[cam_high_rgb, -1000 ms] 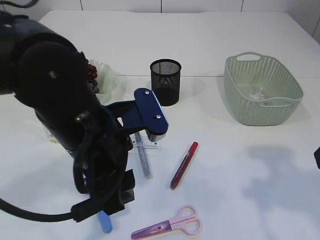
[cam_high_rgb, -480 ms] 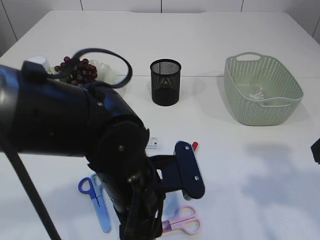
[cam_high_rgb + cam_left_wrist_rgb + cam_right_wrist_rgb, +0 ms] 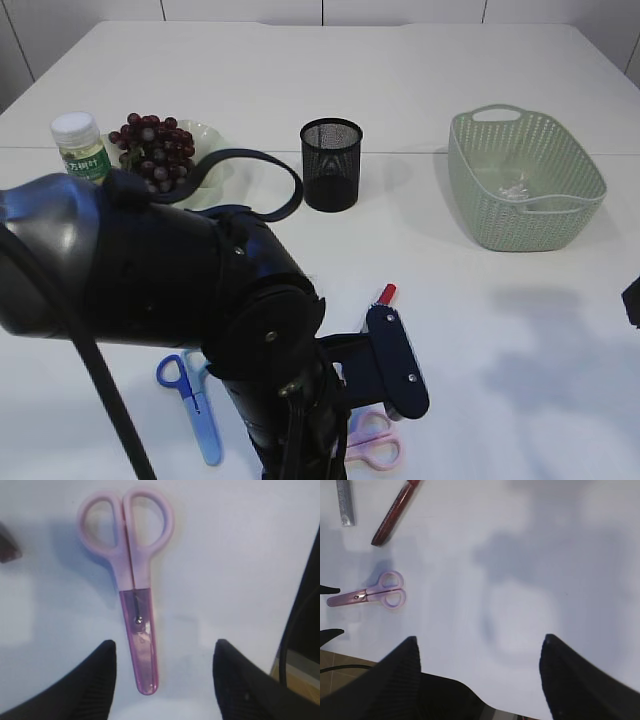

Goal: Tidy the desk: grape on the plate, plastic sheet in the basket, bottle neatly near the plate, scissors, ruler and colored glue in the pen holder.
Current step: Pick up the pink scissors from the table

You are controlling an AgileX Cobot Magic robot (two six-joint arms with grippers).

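My left gripper (image 3: 163,650) is open, low over the table, with the blade tip of the pink scissors (image 3: 131,580) between its fingers, nearer the left one. In the exterior view my left arm (image 3: 250,330) hides most of the pink scissors (image 3: 372,445). My right gripper (image 3: 480,640) is open and empty over bare table; it sees the pink scissors (image 3: 367,594) and the red glue pen (image 3: 395,512). Grapes (image 3: 155,145) lie on the plate (image 3: 208,140), with the bottle (image 3: 78,140) upright beside it. The plastic sheet (image 3: 515,187) lies in the green basket (image 3: 560,225).
The black mesh pen holder (image 3: 331,163) stands at the middle back. Blue scissors (image 3: 195,405) lie at the front left. The red glue pen's tip (image 3: 386,293) shows past my arm. A grey glitter glue stick (image 3: 345,502) lies near it. The ruler is hidden.
My left arm has swung from the left middle toward the front and come down over the pink scissors. This uncovered the bottle, the grapes and the blue scissors.
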